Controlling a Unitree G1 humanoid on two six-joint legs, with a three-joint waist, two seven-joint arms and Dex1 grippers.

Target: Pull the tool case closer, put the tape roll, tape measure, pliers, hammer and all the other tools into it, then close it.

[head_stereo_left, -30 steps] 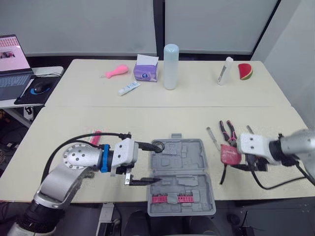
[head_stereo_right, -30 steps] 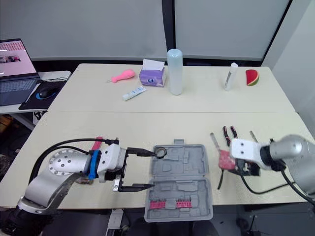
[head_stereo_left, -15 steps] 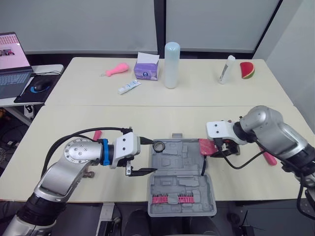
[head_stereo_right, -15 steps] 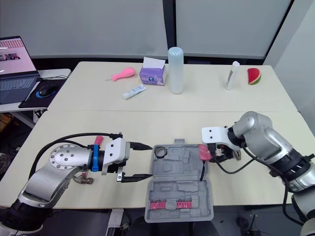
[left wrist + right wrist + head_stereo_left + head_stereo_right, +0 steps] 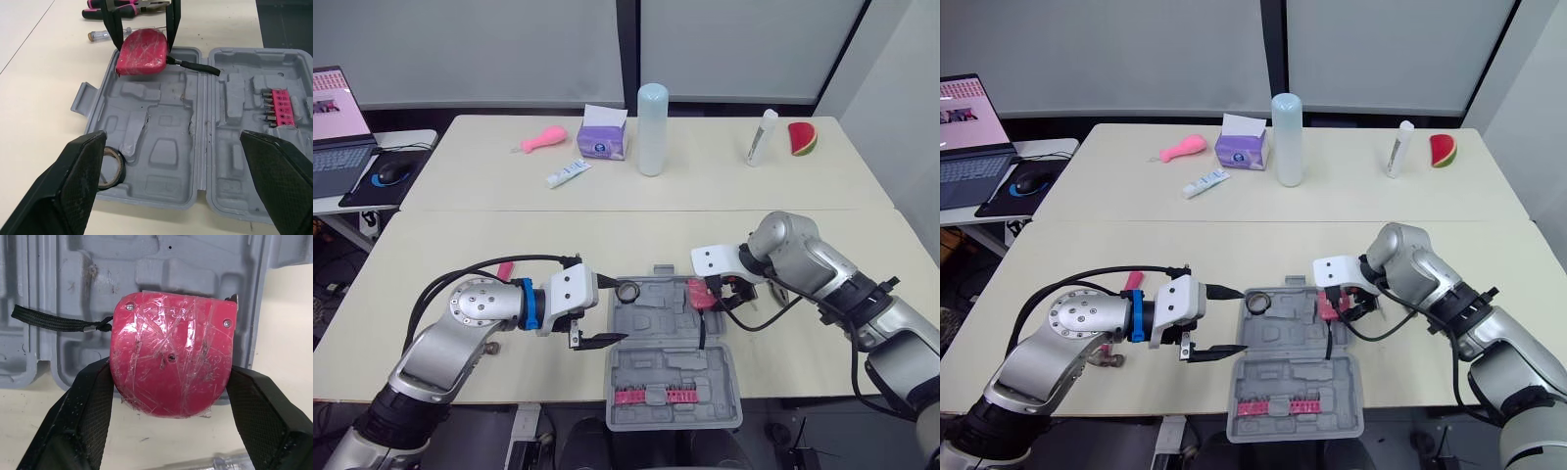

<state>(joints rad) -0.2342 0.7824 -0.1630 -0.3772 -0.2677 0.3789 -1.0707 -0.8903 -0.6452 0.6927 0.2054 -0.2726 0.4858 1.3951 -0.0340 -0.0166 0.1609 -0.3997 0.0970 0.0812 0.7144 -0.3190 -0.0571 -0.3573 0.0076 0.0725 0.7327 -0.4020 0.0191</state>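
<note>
Right wrist view showed the right gripper [image 5: 168,382] clamped by both black fingers on the flanks of the red tape measure [image 5: 171,362], whose broad flat face was turned up towards that camera. Its black strap [image 5: 54,320] trailed away across the grey moulding, towards the near half of the tool case [image 5: 666,362]. The tape measure sat over the right far corner of the case's far half, partly overlapping the rim. Whether it rested in a recess or hung just above could not be told. The left gripper [image 5: 172,142] stood released, fingers wide apart, just beside the left edge of the case and grasping nothing. The case lay open and flat at the near edge of the table [image 5: 607,245]. Its hinge ran left to right, so its long axis ran far to near and its handle pointed at the far edge. By my reading, the pull was done and packing had begun. The tape roll [image 5: 110,169] lay flat in the left far corner of the far half, and a pink bit holder [image 5: 281,110] sat in the near half. The tape measure was the item in hand. The pliers [image 5: 132,6] and a screwdriver [image 5: 105,34] lay on the table beyond the right edge of the case, not yet packed. A pink handle [image 5: 504,267] lay by the left arm and was too small to identify. Closing remained.
</note>
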